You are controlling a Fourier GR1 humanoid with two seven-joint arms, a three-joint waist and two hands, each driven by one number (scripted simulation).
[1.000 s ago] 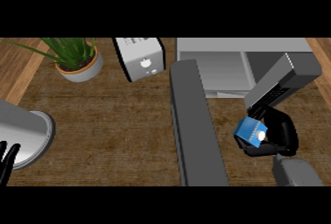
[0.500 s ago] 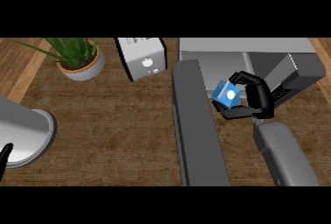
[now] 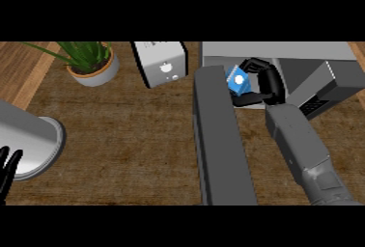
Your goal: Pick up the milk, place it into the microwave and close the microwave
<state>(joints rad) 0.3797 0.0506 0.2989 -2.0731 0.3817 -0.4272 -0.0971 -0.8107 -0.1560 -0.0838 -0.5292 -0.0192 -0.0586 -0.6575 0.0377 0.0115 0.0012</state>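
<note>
Milk (image 3: 238, 80) sits pinched in our right hand (image 3: 262, 86), fingers and thumb curled round the small blue carton, at the mouth of the open microwave (image 3: 285, 62). We cannot tell whether the carton touches the microwave's floor. Just left of that hand, the microwave door (image 3: 221, 144) stands swung out over the worktop (image 3: 128, 130). Further left of the hand are a toaster (image 3: 162, 63) and a potted plant (image 3: 91, 61). Our left hand (image 3: 8, 166) shows at the lower left edge, fingers straight and up, resting beside a grey pot (image 3: 28, 144), whose contents we cannot see.
</note>
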